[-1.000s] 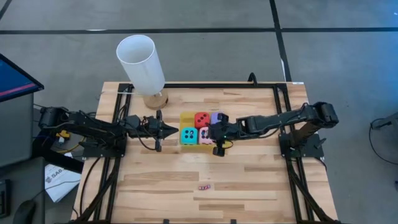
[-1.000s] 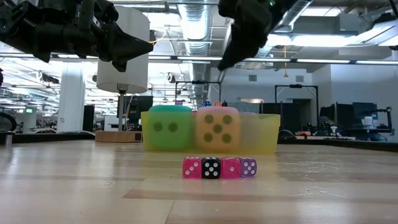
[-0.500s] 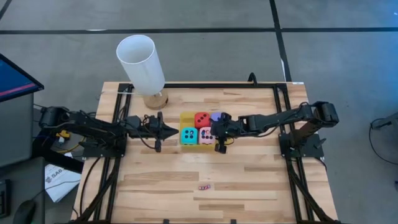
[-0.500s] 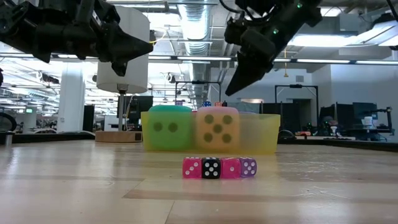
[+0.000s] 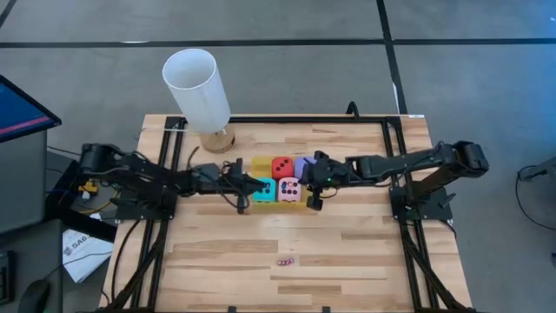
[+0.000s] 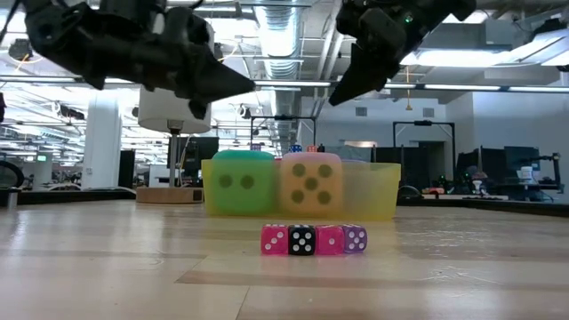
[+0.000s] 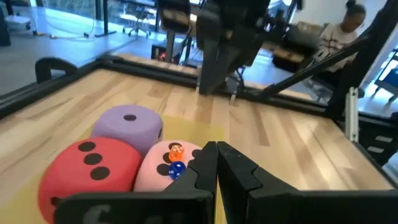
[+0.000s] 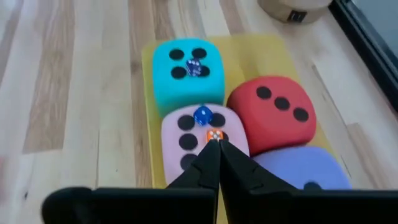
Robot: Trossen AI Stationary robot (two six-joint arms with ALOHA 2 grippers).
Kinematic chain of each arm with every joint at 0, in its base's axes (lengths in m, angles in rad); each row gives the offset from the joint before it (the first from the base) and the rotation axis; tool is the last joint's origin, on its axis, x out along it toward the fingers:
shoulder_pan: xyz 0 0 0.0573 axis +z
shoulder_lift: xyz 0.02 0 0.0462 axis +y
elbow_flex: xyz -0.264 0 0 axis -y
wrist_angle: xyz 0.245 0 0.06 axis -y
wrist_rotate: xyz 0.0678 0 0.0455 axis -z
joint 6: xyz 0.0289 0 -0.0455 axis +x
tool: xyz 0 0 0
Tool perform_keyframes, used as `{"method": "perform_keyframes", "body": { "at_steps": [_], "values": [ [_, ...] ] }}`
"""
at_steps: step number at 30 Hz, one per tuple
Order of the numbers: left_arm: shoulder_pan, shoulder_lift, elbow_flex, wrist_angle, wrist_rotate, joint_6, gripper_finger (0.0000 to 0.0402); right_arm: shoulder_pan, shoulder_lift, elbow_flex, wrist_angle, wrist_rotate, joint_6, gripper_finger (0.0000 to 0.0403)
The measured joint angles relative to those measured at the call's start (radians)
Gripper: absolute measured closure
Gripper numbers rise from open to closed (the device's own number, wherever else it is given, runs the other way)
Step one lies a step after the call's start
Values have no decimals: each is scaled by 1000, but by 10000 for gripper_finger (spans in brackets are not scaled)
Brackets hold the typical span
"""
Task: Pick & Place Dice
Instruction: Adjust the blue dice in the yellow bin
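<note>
Left gripper (image 5: 254, 185) newly advanced over the cyan die (image 5: 263, 189), right gripper (image 5: 316, 192) still near the pink die, both jaws shut and empty; all four dice (image 8: 205, 115) in the yellow tray (image 6: 373, 191), likely awaiting pickup.

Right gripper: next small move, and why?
Probably open the right gripper before descending. It hangs shut above the pink die, which sits in the yellow tray beside the cyan die and red die; shut fingers can't straddle it.

Wooden table (image 5: 347, 252), black-framed. On it: yellow tray (image 5: 261, 163) between both grippers, lamp base (image 5: 217, 139) beyond the left one, tiny dice row (image 5: 285, 260) well short of both.
</note>
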Motion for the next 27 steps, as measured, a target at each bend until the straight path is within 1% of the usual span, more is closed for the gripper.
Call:
{"method": "perform_keyframes", "body": {
  "at_steps": [2, 4, 7, 10, 12, 15, 19, 23, 27],
  "values": [
    [-10, 51, 37, -4, -13, 0, 402, 0, 0, 0, -4, 0, -10, 403],
    [-16, 82, 77, -60, -16, 1, 402, 0, 7, 0, 4, 0, -15, 403],
    [-17, 106, 155, -234, -18, 1, 402, -2, 9, -1, -7, 0, -20, 403],
    [-17, 107, 228, -421, -54, 3, 402, -2, 8, 0, -4, 0, -20, 403],
    [-17, 106, 270, -497, -79, 2, 402, -2, 9, 0, 1, 0, -20, 403],
    [-16, 106, 324, -555, -90, 8, 402, -3, 9, 0, 1, 8, -20, 403],
    [-16, 121, 385, -646, -91, 28, 402, -2, 9, 0, 0, 55, -20, 403],
    [-16, 168, 429, -684, -92, 27, 402, -2, 9, 0, -1, 100, -19, 403],
    [-16, 243, 473, -705, -90, 28, 402, -3, 9, 0, -3, 108, -18, 403]
  ]
}}
